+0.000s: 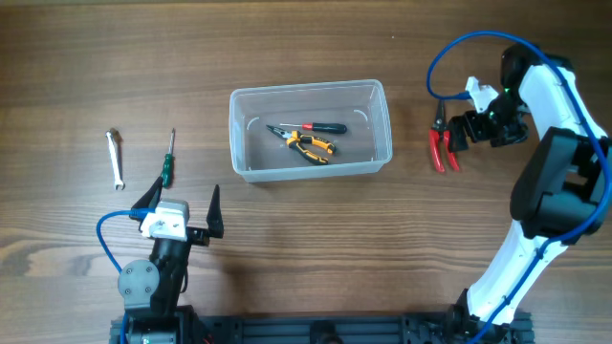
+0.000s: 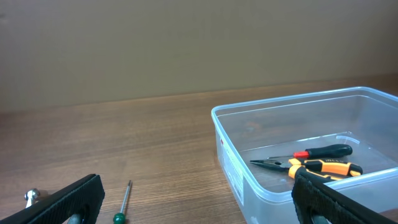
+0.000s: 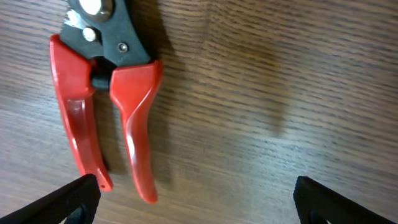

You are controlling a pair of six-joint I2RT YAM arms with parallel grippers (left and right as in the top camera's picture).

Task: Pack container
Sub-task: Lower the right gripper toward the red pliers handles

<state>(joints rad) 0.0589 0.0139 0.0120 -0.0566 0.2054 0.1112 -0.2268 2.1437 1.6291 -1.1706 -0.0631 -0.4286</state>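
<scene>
The clear plastic container (image 1: 381, 129) sits mid-table and holds a black-handled screwdriver (image 1: 320, 127) and orange-handled pliers (image 1: 313, 145); it also shows in the left wrist view (image 2: 231, 149). Red-handled pliers (image 1: 441, 145) lie on the table to its right, and fill the upper left of the right wrist view (image 3: 109, 93). My right gripper (image 1: 457, 134) is open and empty just beside them. My left gripper (image 1: 182, 203) is open and empty at the front left. A green-handled screwdriver (image 1: 168, 161) lies just beyond it, also seen in the left wrist view (image 2: 123, 202).
A small silver wrench (image 1: 115, 158) lies at the far left, left of the green-handled screwdriver. Blue cables loop off both arms. The right arm's white body (image 1: 555, 162) stands along the right edge.
</scene>
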